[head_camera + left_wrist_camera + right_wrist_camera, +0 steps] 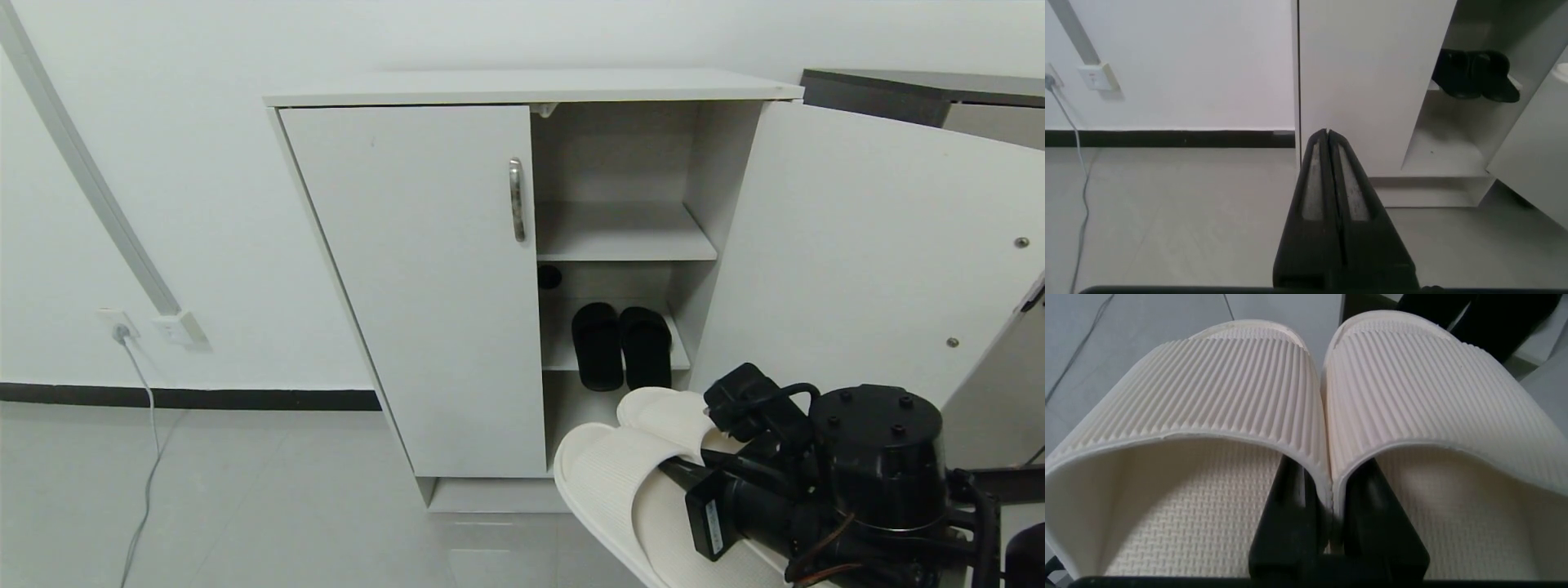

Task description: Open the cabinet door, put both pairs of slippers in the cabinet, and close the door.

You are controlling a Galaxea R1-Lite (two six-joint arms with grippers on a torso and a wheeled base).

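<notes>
Nearest to the robot, at about 5 o'clock from it, the right gripper holds the pair of white slippers. One finger goes under the strap of each slipper, and the two inner edges of the straps are pinched together between the fingers. The slippers lie side by side, touching, with the toes pointing at about 11 o'clock, toward the open half of the cabinet. They are in the air, just in front of its lowest opening.

The left gripper is fully closed with nothing in it; its two fingers press flat on each other. It hangs above the grey floor and points toward the foot of the cabinet.

The cabinet stands at 12 o'clock, against the white wall. Its left door is closed and has a metal handle on the inner edge. Its right door is swung wide open toward 2 o'clock. Inside, the pair of black slippers is on the lower shelf, side by side, heels toward the room. The upper shelf is above them.

Far at 9 o'clock, a wall socket has a grey cable hanging to the floor.
</notes>
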